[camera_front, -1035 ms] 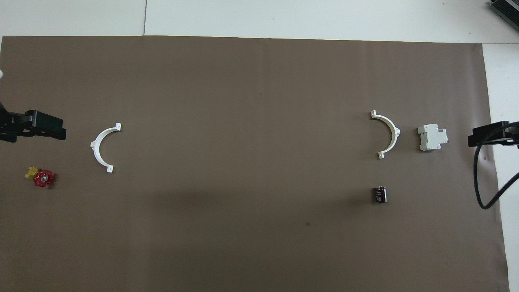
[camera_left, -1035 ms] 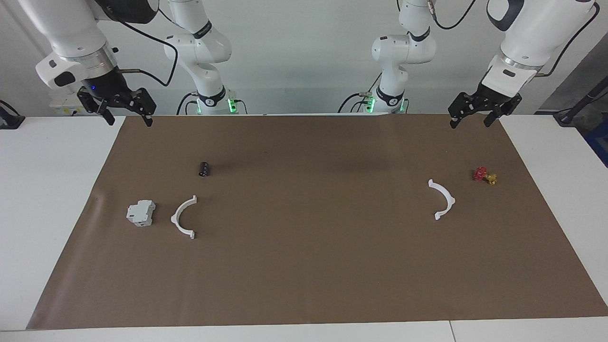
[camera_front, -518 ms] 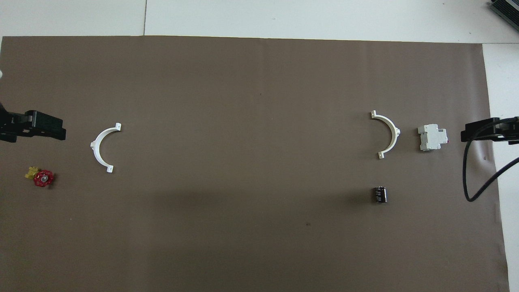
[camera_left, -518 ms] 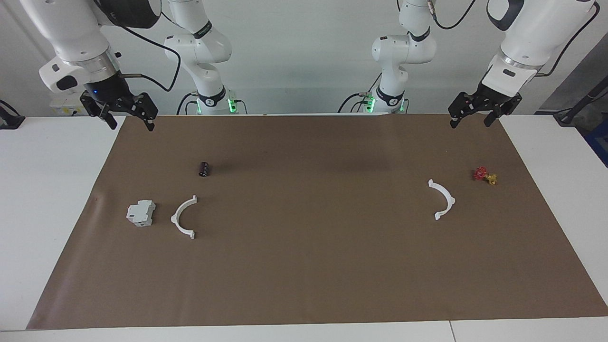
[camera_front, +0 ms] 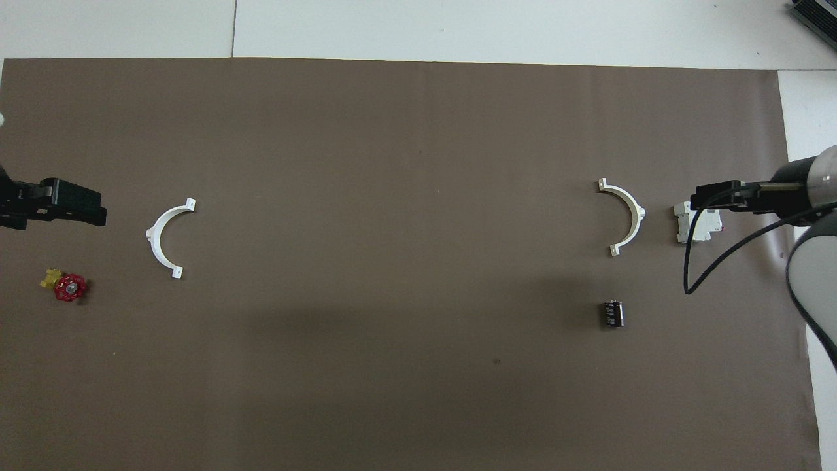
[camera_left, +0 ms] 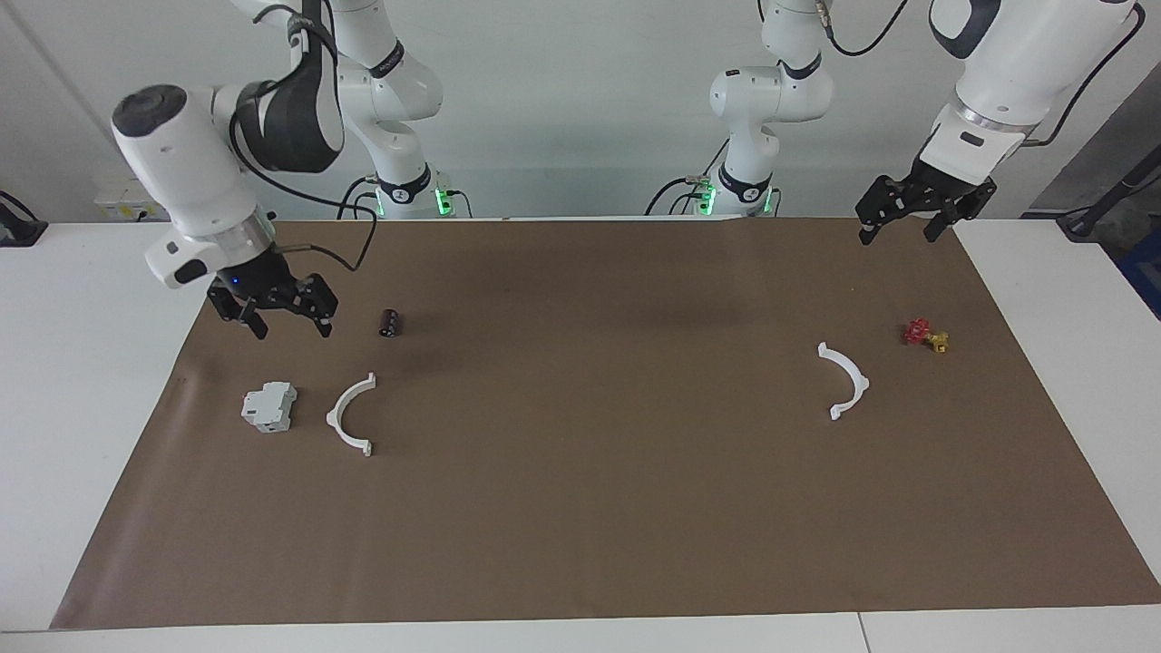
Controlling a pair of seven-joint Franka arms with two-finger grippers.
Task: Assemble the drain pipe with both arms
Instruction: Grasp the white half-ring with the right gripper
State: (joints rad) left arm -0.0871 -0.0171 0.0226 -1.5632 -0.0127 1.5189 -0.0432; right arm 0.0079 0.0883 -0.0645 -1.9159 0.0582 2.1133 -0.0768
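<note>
The two thin white plastic half-rings of the drain pipe lie flat on the brown-papered tabletop (camera_left: 580,544), well apart; one half-ring (camera_left: 350,414) sits toward the right arm's end, just beside a grey-white boxy block (camera_left: 269,406), and the other half-ring (camera_left: 843,380) toward the left arm's end, near a small red-and-yellow valve piece (camera_left: 925,335); neither is gripped, so the work looks to be at the reaching step. The right arm's black two-finger hand (camera_left: 283,316) hangs spread and empty in the air over the paper above the block, near a small dark cylinder (camera_left: 389,323); its next move probably calls for lowering onto its half-ring while staying off the block. The left arm's hand (camera_left: 898,222), also spread and empty, waits over the paper at its own end of the tabletop.
</note>
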